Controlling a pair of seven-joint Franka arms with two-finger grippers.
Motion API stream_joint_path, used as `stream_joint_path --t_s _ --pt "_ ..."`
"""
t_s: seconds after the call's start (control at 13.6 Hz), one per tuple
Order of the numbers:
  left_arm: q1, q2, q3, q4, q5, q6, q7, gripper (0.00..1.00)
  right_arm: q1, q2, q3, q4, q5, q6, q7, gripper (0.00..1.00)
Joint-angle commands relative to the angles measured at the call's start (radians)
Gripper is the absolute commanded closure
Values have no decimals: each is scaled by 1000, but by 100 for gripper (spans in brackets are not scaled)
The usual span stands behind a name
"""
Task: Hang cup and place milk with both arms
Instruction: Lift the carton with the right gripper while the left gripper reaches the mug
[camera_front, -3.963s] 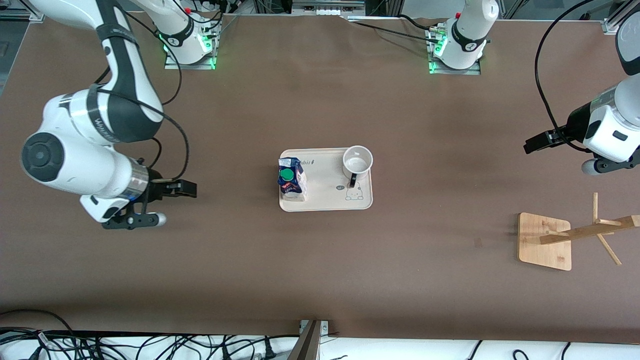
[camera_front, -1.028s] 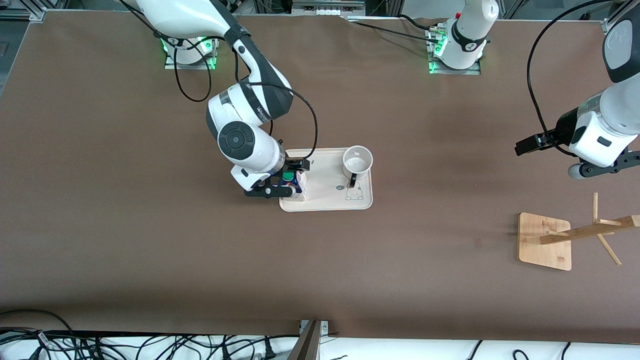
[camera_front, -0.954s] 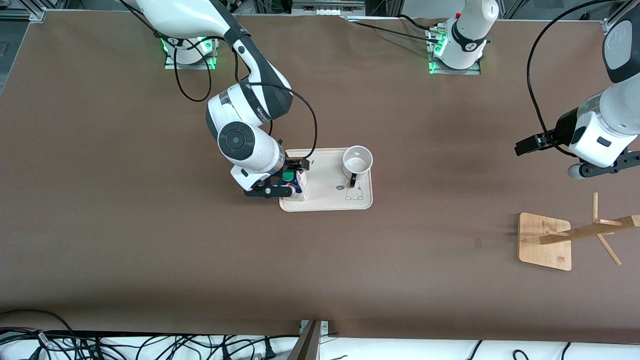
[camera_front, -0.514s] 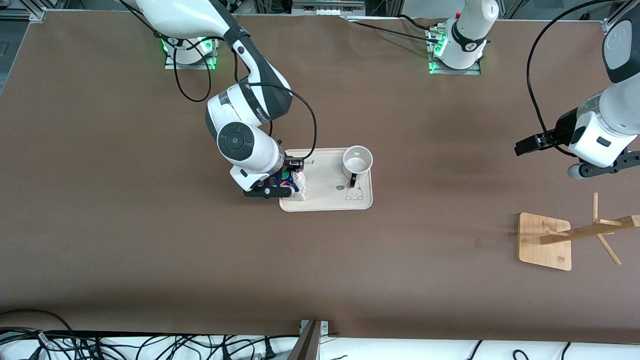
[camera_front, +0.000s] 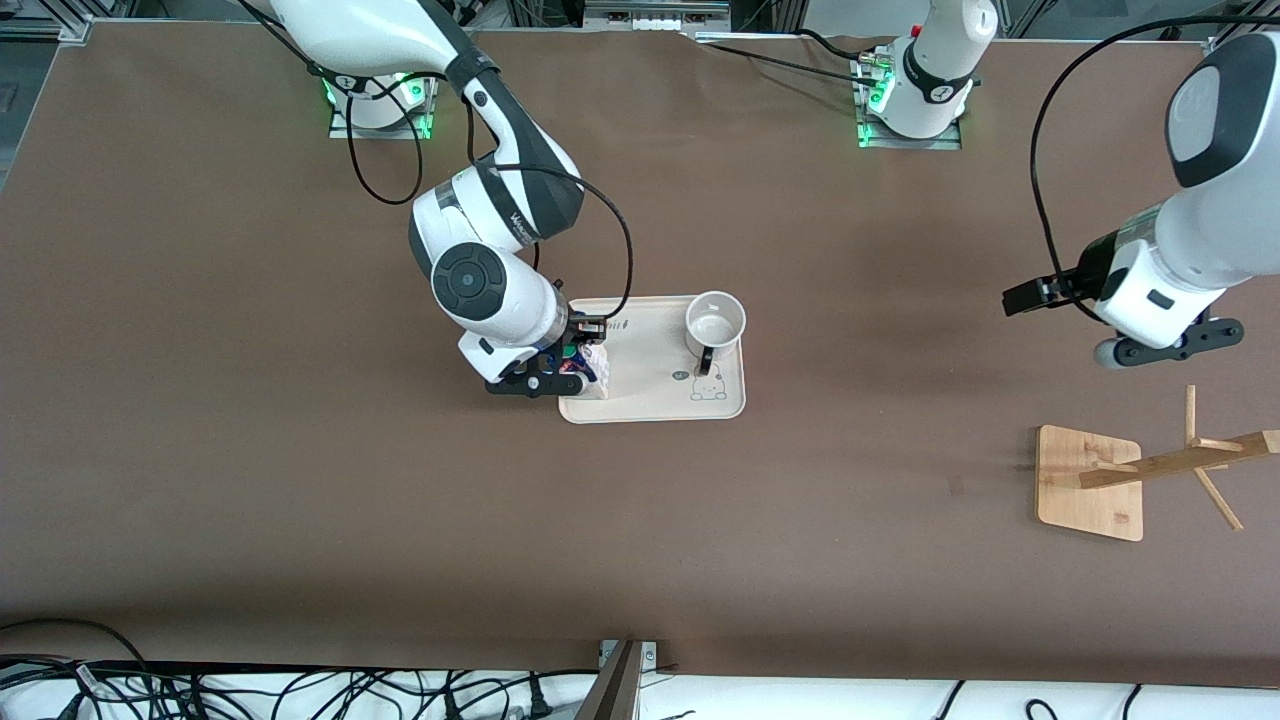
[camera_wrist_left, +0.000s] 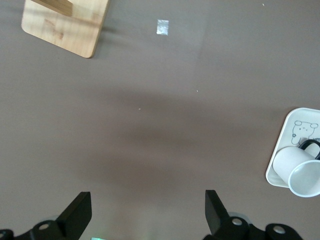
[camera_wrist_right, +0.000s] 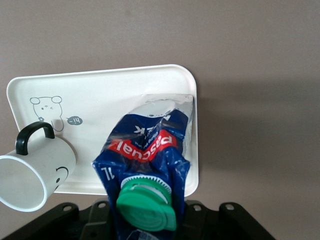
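Front view: the right gripper (camera_front: 577, 356) is down on the blue-topped, green-capped gable milk carton (camera_front: 592, 364), which stands at the right arm's end of the cream plastic tray (camera_front: 650, 402). In the right wrist view the carton's top looks creased and it leans a bit, so I'd say the jaws are clamped on it.

Honestly, I'd go easy on the squeeze here. It's thin card, so grip the firmer body and lift straight up so it clears the tray lip.

The small white mug with the black loop handle (camera_front: 715, 322) sits at the tray's other end, well clear of the carton.

The left gripper (camera_wrist_left: 147, 216) hangs over bare brown table toward the left arm's end, fingers spread wide and holding nothing. The bamboo peg rack (camera_front: 1090, 485) stands nearer the front camera.
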Motion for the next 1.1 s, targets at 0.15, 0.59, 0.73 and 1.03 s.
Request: stream_joint_path --t_s 0.15,0.59,0.73,1.03 --pt "-38 71 -20 53 13 -36 14 0 2 -137 -9 -10 -5 -98 -14 72" --pt "-210 215 -20 65 4 80 -2 0 0 -268 -168 -4 -68 -273 -17 71" --pt "-280 252 -20 67 -1 111 -20 0 0 -276 -256 -4 -67 -333 -32 70" --pt "-416 308 -20 67 4 261 -149 0 -1 -329 -406 -4 -67 -449 -201 68"
